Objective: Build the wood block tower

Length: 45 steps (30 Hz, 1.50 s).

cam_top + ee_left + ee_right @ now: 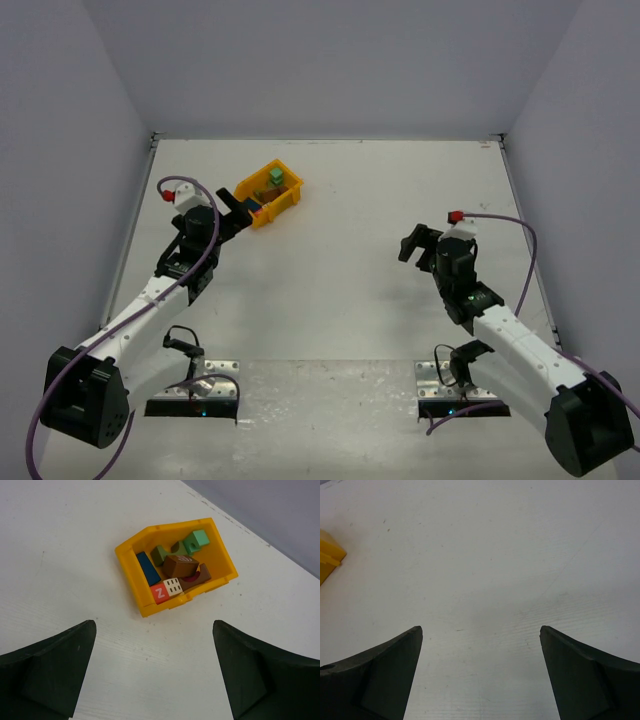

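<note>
The wood blocks (175,572) lie jumbled in a yellow-orange bin (131,560): a blue brick (148,568), a red cube marked Z (159,592), a cream dotted cube (173,586), brown pieces (181,566) and green ones (199,540). In the top view the bin (285,203) sits at the back left with green blocks (274,178) showing. No tower stands anywhere. My left gripper (152,672) is open and empty, just short of the bin (234,209). My right gripper (481,672) is open and empty over bare table at the right (415,243).
White walls close the table (350,290) at the back and both sides. A corner of the bin (327,557) shows at the left edge of the right wrist view. Two metal base plates (195,390) lie at the near edge.
</note>
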Motion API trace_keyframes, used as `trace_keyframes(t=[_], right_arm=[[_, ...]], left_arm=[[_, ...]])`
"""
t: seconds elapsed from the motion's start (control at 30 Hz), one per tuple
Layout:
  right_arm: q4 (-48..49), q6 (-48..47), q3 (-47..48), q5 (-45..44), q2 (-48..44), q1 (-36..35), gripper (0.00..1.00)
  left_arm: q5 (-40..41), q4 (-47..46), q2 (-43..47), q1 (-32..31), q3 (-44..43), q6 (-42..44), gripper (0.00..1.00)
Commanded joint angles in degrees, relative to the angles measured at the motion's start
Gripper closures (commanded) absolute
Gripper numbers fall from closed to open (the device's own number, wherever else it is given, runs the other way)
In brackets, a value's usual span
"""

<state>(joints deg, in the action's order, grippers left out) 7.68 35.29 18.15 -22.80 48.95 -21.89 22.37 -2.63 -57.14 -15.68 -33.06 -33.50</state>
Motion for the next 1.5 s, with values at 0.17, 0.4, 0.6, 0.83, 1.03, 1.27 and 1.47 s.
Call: trace_keyframes(t=[0.17,0.4,0.6,0.83,1.03,1.27,1.47], right_arm=[[6.5,-4.6,1.0,9.2,3.0,-0.1,0.01],[4.0,-7.0,10.5,18.5,14.0,-0.1,0.01],[5.3,-8.7,24.5,31.1,29.0,-0.3,0.01],[2.3,-9.1,33.1,40.0,37.7,-1.0,0.01],[3.1,-10.6,28.1,39.5,34.2,-0.9,0.01],[0.5,-12.8,24.7,40.3,29.8,-0.8,0.01],[0.2,-13.3,22.8,36.7,26.3,-0.8,0.01]], left_arm=[[-0.1,-1.3,-0.4,-0.2,-1.6,-0.5,0.0],[-0.4,-0.5,-0.4,-0.2,-1.7,-0.8,0.0],[-0.4,-0.4,-0.3,-0.2,-1.4,-0.9,0.0],[-1.8,-1.1,-5.9,-0.2,-6.9,3.2,0.0],[-12.3,7.0,-21.6,0.2,-29.4,25.4,0.0],[-31.0,12.6,-31.5,3.7,-50.6,50.2,0.0],[-41.3,15.3,-39.3,4.8,-54.8,61.7,0.0]])
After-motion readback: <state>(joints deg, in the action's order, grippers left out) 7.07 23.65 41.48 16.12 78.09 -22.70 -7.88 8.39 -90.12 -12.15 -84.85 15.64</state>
